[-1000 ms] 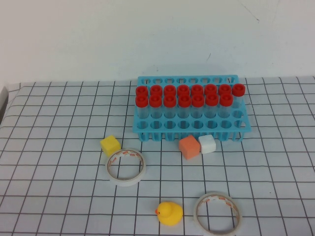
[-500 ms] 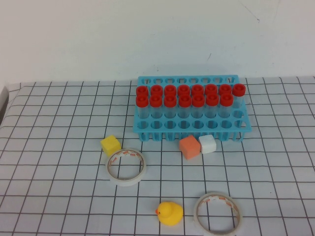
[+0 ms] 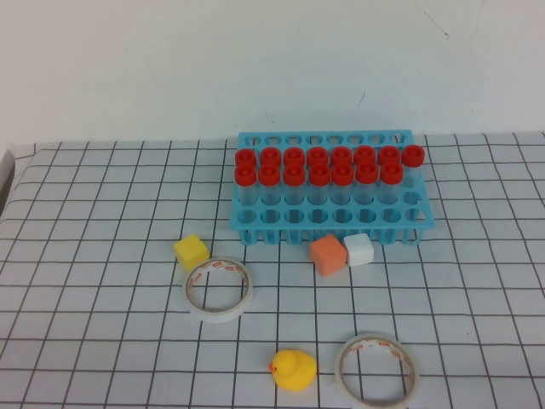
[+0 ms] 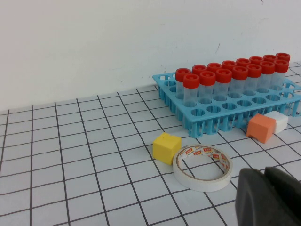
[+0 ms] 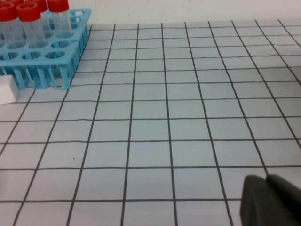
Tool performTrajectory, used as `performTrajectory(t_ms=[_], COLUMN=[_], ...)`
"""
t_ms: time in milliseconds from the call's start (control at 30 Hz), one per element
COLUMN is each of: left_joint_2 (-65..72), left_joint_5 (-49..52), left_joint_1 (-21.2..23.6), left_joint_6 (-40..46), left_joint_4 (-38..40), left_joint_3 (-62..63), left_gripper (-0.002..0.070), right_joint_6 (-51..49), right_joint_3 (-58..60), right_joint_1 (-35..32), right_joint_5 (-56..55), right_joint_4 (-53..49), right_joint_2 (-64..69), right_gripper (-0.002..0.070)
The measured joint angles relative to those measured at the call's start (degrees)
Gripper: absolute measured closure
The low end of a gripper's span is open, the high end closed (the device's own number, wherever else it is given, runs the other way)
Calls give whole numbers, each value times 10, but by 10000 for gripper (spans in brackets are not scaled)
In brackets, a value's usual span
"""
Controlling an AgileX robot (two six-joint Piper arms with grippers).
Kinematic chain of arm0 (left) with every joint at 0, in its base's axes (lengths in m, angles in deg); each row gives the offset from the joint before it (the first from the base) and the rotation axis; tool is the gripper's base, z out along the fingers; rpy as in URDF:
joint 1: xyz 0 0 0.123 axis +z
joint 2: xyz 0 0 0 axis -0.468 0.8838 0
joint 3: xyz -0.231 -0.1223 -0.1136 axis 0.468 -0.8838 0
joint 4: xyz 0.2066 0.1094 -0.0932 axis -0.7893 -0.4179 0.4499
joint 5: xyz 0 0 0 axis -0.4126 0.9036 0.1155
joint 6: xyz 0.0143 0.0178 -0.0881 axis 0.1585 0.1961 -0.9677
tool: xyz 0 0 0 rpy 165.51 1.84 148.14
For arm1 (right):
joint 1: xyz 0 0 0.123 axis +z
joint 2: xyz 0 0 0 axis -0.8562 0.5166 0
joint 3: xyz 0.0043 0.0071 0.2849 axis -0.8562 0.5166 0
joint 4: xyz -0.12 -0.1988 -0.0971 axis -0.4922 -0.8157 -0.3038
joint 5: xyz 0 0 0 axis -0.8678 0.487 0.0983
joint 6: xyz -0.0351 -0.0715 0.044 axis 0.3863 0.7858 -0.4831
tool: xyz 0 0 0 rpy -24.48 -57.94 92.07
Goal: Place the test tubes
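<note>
Test tubes (image 3: pixel 319 175), 15 with red caps, stand upright in the blue rack (image 3: pixel 332 234) at the far side of the table (image 3: pixel 85 256), their long axes vertical and caps pointing up.

Nearest the robot, the left gripper (image 4: pixel 265 176) sits low over the table well back from the tape rolls, clenched on nothing. The right gripper (image 5: pixel 268 181), likewise clenched and empty, is low over bare grid, well apart from the rack's right end.

On the table, a yellow duck (image 3: pixel 295 370) lies beside 1 tape roll (image 3: pixel 376 342). Farther back, a second tape roll (image 3: pixel 217 315) almost touches a yellow cube (image 3: pixel 191 251). An orange cube (image 3: pixel 328 255) and a white cube (image 3: pixel 358 249) sit side by side just in front of the rack.

Within the rack, 7 tubes fill the nearer occupied row and 8 the row behind.
</note>
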Motion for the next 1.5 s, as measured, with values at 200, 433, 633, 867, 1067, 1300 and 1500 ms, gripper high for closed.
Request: performTrajectory(t_ms=[200, 433, 633, 867, 1067, 1300, 1500], left_joint_2=[0, 0, 0, 0, 0, 0, 0], left_joint_5=[0, 0, 0, 0, 14, 16, -82], left_joint_1=[0, 0, 0, 0, 12, 162, 295], left_joint_6=[0, 0, 0, -1, 41, 115, 265], left_joint_4=[0, 0, 0, 0, 21, 94, 229], left_joint_3=[0, 0, 0, 0, -10, -57, -79], left_gripper=[676, 676, 676, 676, 676, 676, 676], right_joint_6=[0, 1, 1, 1, 1, 0, 0], right_joint_3=[0, 0, -1, -1, -1, -1, -1], right_joint_1=[0, 0, 0, 0, 0, 0, 0], right_joint_5=[0, 2, 4, 6, 6, 7, 7], right_joint_4=[-2, -5, -7, -11, -12, -12, -12], right_joint_2=[0, 0, 0, 0, 0, 0, 0], right_gripper=[678, 678, 678, 678, 678, 678, 678])
